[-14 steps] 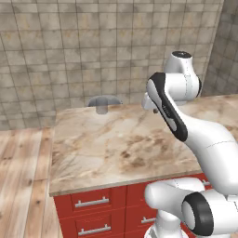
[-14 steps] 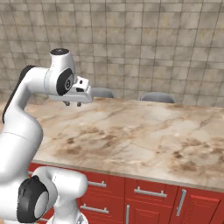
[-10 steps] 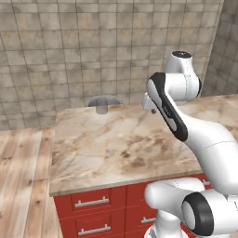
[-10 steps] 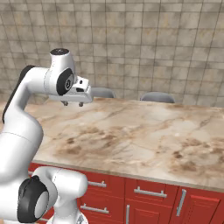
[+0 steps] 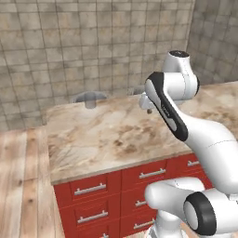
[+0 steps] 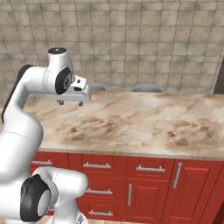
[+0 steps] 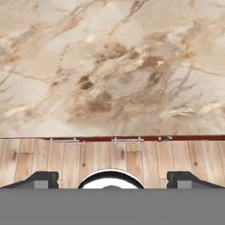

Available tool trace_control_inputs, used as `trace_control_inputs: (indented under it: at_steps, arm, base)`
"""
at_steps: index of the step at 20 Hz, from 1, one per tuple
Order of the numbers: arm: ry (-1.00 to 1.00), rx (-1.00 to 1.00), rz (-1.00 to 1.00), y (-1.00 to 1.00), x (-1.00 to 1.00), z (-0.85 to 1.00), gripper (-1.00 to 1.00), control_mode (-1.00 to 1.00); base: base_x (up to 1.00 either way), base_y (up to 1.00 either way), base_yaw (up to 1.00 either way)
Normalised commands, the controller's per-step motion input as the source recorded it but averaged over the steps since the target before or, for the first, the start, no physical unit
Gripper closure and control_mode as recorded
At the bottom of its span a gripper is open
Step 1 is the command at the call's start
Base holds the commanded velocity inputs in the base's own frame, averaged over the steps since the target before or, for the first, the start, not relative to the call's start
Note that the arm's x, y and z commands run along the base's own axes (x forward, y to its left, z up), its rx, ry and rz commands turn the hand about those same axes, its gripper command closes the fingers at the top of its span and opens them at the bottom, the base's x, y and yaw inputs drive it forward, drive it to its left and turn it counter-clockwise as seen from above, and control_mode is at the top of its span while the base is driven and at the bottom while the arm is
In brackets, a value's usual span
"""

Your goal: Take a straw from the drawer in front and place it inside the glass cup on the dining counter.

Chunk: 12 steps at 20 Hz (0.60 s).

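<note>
My gripper [image 6: 70,103] hangs above the near left part of the dining counter [image 6: 144,122], fingers pointing down, open, with nothing between them. In the hand view its two dark fingertips [image 7: 41,178] stand far apart over the veined marble dining counter [image 7: 110,66] and its front edge. In the left base view the gripper [image 5: 148,109] is partly hidden behind my own arm. Red drawers [image 5: 90,188] [image 6: 97,165] with silver bar handles sit shut below the slab. The straw is out of view, and the glass cup stands at the counter's far edge.
Grey round stool tops [image 5: 89,97] [image 6: 146,88] stand beyond the counter's far edge against the tiled wall. A taller red cabinet door [image 6: 153,192] is to the right of the drawers. Wood floor [image 5: 21,176] runs along the counter's left side.
</note>
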Motion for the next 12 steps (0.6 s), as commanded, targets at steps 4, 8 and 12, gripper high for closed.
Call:
trace_control_inputs:
  at_steps: [4,8,12]
  arm:
    - [0.0,0.0,0.0,0.0,0.0,0.0,-1.0,1.0]
    - [0.0,0.0,0.0,0.0,0.0,0.0,-1.0,1.0]
    - [0.0,0.0,0.0,0.0,0.0,0.0,-1.0,1.0]
  base:
    - [-0.16,0.8,-0.57]
    - [-0.02,0.87,-0.62]
    - [-0.09,0.43,-0.51]
